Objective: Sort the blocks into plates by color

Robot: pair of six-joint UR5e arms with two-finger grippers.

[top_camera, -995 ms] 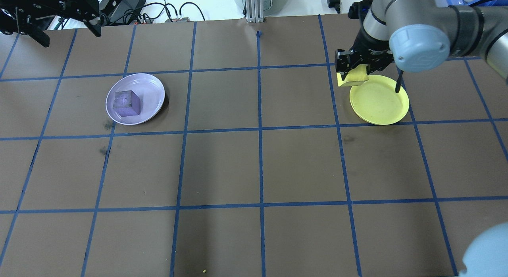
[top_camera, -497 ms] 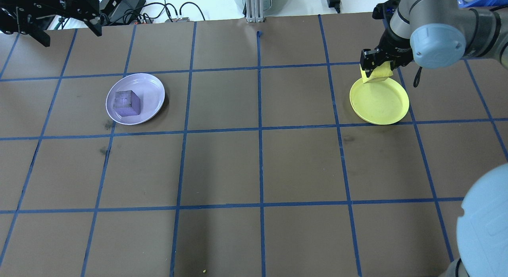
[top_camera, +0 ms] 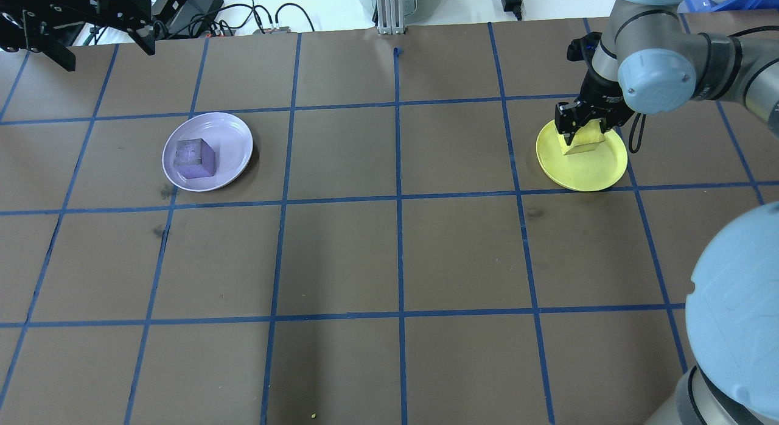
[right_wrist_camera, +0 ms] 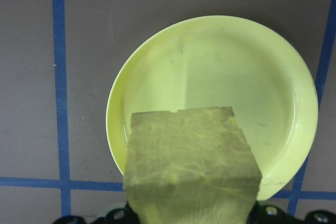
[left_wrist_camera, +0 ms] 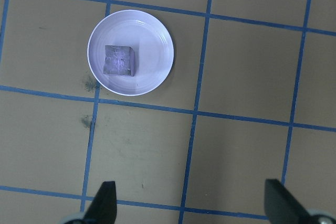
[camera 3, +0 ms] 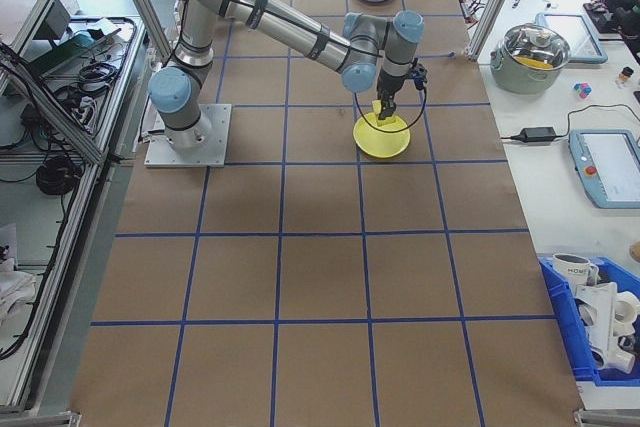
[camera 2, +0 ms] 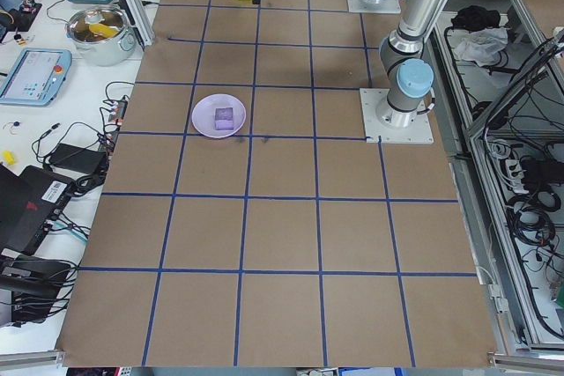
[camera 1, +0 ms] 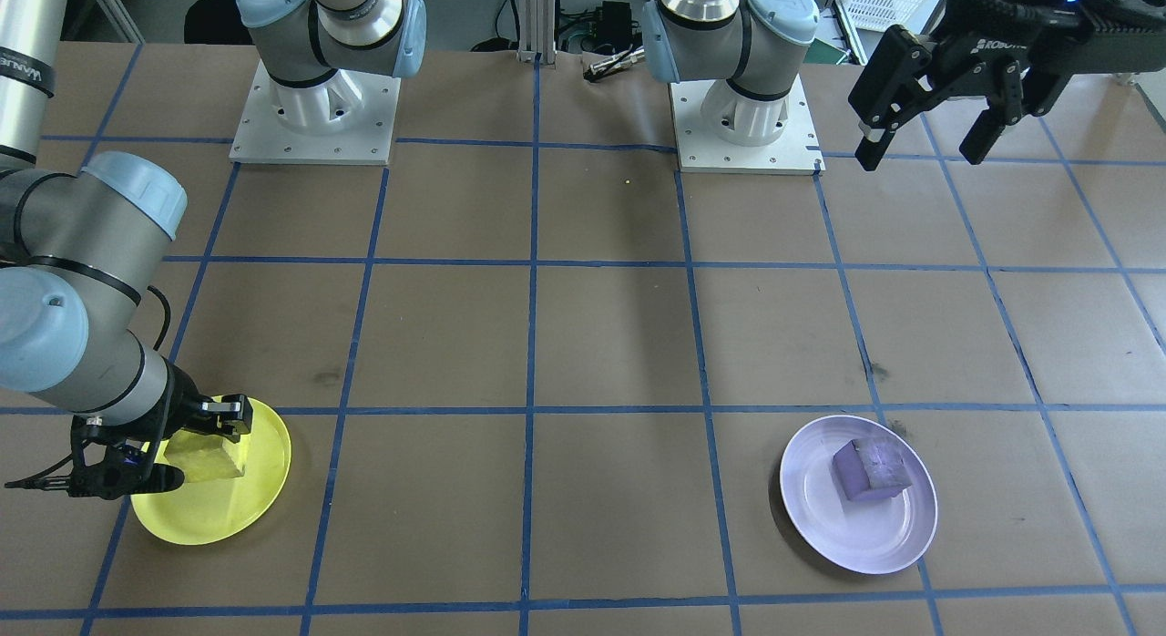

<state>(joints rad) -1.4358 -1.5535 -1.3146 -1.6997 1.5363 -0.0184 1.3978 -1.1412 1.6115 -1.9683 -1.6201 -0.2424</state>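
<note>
While the scuffed purple cube [top_camera: 194, 158] sits at nine o'clock in the round lavender plate [top_camera: 234, 134], the right hand [top_camera: 583, 133] pinches the worn, matte yellow cube [top_camera: 581, 140] over the shallow yellow plate [top_camera: 599, 169], and the left hand [camera 1: 927, 130] hangs spread over the counter [top_camera: 389, 260].

Yellow block [top_camera: 583, 140]: worn matte cube, clamped in the right pincer [top_camera: 585, 129], tilted, over the far part of the yellow plate [top_camera: 599, 169]; contact with the plate unclear. Yellow plate: round, shallow, bright, flat on the worktop on the robot's right. Purple block [top_camera: 194, 158]: scuffed cube, resting in the purple plate [top_camera: 234, 142], toward its left side. Purple plate: pale lavender, same size, well apart on the left.
</note>
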